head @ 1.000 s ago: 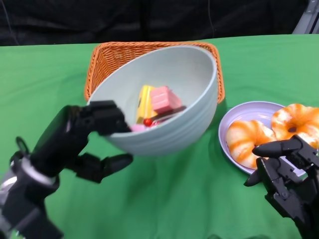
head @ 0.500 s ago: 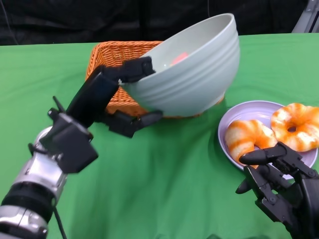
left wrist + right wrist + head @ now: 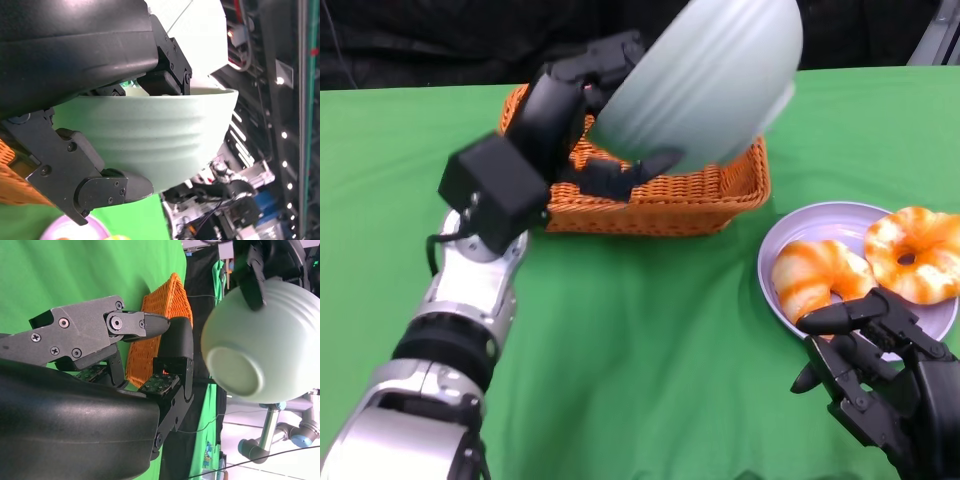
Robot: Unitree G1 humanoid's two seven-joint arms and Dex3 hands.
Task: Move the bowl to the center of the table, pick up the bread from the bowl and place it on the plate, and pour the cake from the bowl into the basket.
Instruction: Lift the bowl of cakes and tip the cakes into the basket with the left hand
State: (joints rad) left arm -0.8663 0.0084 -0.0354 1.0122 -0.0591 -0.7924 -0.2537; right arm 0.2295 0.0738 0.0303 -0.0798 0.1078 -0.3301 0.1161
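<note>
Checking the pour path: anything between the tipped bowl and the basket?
Nothing visible. The left robot hand holds the bowl tipped right over the basket, with only open air below its rim. The basket's inside is mostly hidden.

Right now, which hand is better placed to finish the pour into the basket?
Left. The left hand grips the tipped bowl over the basket; the right hand hovers empty beside the plate.

Bowl (image 3: 705, 85) motion-blurred, rim cut at 12 o'clock; interior and contents hidden. Basket (image 3: 660, 195) interior largely hidden behind bowl.
</note>
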